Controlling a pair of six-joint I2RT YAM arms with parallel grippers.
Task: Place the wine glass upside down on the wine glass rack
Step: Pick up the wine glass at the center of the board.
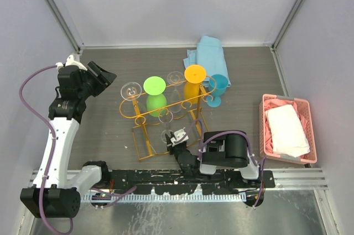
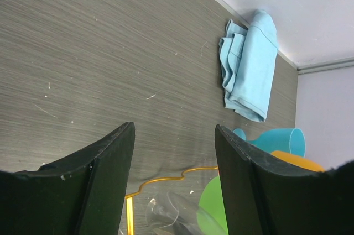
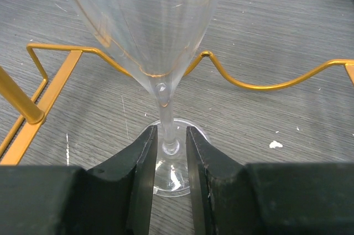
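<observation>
One clear wine glass [image 3: 160, 36] stands upright on the dark wood-grain table [image 2: 83, 52], foot down and bowl up, inside the base frame of the wine glass rack [image 3: 249, 83]. In the right wrist view we see its thin stem rising between the two black fingers of the right gripper [image 3: 171, 130]. The jaws are narrowed to a slim gap around the stem, just above the foot. A sliver of space shows on each side, so they are not yet pressing on the glass.

From above, the gold wire rack sits mid-table. A green glass [image 1: 155, 85] and an orange glass [image 1: 194, 73] appear to hang on it, feet uppermost. A teal glass [image 1: 219, 84] is just beside its right end, and a blue cloth [image 1: 207, 52] lies behind that. A pink basket [image 1: 264, 130] holding white cloth sits well off to the right.

Off to the left, the left gripper [image 2: 174, 130] hovers with its jaws wide apart, holding nothing.

We judge the step in hand to be the pick-up at the stem. The next move calls for a firm grip, a lift clear of the wire, a turn to invert the glass, and sliding its stem into a free loop of the top rail.
</observation>
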